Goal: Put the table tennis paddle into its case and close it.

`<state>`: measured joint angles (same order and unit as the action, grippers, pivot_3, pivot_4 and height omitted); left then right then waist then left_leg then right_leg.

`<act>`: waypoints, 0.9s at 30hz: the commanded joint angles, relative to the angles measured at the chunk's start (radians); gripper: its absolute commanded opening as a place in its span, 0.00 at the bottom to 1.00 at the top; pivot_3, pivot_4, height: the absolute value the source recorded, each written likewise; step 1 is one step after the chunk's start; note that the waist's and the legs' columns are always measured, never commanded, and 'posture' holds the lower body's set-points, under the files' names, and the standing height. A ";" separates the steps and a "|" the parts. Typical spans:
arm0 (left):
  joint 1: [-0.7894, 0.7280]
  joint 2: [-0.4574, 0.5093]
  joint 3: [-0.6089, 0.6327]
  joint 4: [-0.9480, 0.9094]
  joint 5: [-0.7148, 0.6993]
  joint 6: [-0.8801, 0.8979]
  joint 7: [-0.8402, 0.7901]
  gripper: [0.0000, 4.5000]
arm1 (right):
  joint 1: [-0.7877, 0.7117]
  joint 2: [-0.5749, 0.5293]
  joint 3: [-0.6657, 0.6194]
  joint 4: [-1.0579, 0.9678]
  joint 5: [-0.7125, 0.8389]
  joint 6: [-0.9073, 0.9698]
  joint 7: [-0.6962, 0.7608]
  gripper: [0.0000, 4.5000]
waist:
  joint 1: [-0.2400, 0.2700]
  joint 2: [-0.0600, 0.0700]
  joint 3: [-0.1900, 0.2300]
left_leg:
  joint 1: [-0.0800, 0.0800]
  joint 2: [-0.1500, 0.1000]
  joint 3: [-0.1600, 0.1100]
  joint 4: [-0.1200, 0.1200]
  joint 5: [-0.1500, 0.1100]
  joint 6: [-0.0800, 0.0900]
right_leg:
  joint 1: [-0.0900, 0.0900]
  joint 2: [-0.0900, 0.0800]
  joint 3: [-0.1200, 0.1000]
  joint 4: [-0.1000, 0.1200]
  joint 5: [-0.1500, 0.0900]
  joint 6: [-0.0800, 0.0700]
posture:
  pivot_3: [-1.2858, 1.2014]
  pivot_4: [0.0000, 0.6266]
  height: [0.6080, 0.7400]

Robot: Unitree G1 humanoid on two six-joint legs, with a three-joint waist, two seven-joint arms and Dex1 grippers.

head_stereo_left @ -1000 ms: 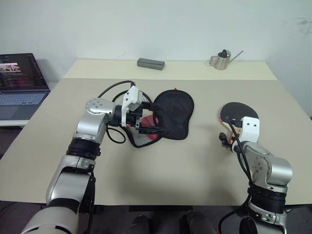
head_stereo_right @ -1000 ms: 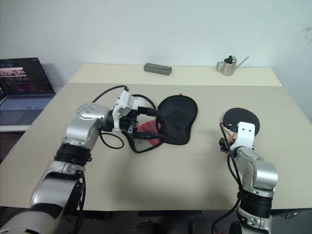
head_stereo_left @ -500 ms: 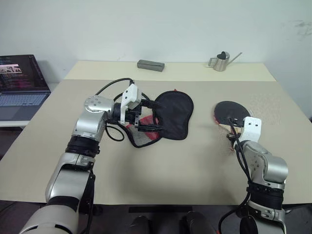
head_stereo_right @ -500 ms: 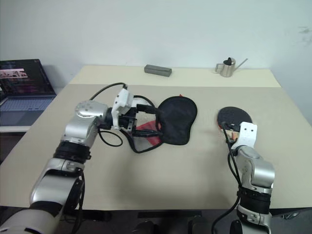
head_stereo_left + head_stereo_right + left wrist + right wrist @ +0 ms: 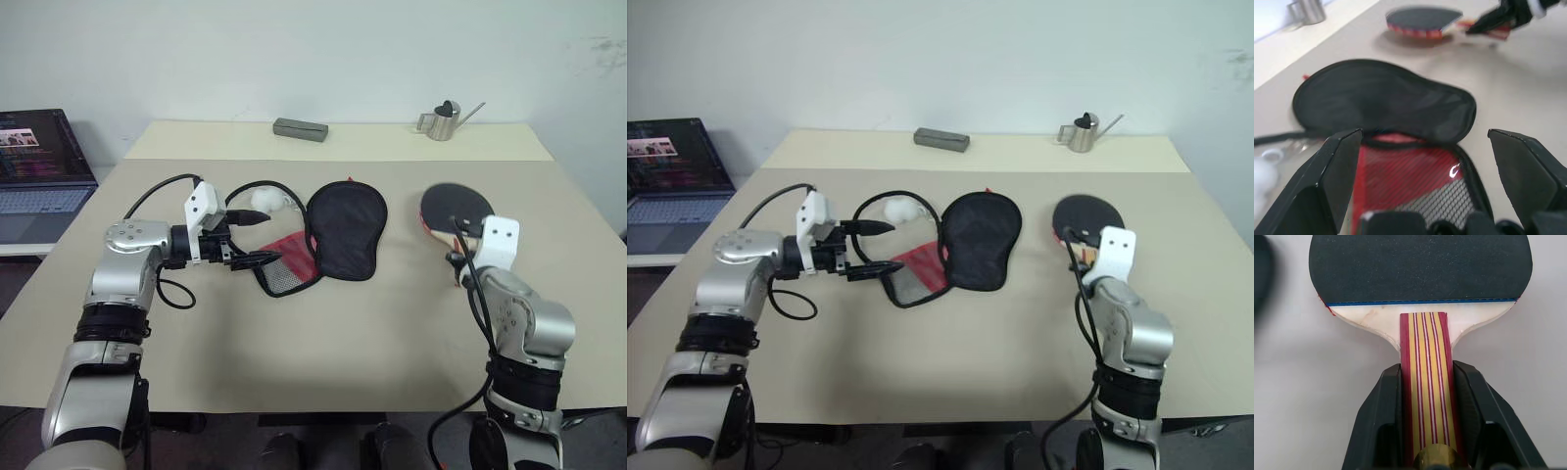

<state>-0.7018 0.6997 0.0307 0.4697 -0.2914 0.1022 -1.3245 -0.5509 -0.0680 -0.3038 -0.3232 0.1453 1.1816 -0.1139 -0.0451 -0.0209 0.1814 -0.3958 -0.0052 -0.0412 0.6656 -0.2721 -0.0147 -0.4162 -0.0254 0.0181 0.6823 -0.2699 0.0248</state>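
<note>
The right gripper [image 5: 1425, 382] is now clamped on the red-striped tan wooden handle of the table tennis paddle [image 5: 456, 208], its 2 black fingers [image 5: 1382, 406] pressed against either side of the handle. A second ago those fingers stood apart around the handle with the paddle lying flat; now the dark rounded head is lifted off the beige table [image 5: 392, 333] and has shifted toward the case. So the pick-up looks done, and the carry to the case is the step in hand.

The paddle-shaped black fabric case [image 5: 343, 227] lies open on the table, well to the left of the paddle, with its black lid spread flat and its red lower half with the mesh pocket [image 5: 292, 269] just beside the lid. The white table tennis balls sit at the case's far-left edge.

The left gripper [image 5: 245, 240], fingers wide apart and holding nothing, has drawn back from over the case and now hangs just left of the red half. That leaves the opening uncovered for the paddle, though nothing steadies the limp fabric, which may slide when the paddle head is pushed in.
</note>
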 commanded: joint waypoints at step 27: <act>0.033 0.069 0.089 -0.061 -0.031 -0.023 0.035 1.00 | -0.288 0.280 0.223 0.365 0.011 -0.225 -0.038 0.25 | -0.009 0.000 0.000 | -0.004 0.000 0.000 -0.001 0.000 0.000 | -0.005 -0.002 0.000 0.000 0.000 0.000 | 0.52 0.24 1.00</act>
<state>-0.6410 0.7511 0.0967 0.4305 -0.3104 0.0965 -1.2961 -0.7882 0.1233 -0.0997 0.0728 0.1400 1.0021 -0.1456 -0.0544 -0.0209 0.1814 -0.4002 -0.0053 -0.0412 0.6643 -0.2720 -0.0151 -0.4214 -0.0285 0.0179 0.6818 -0.2697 0.0245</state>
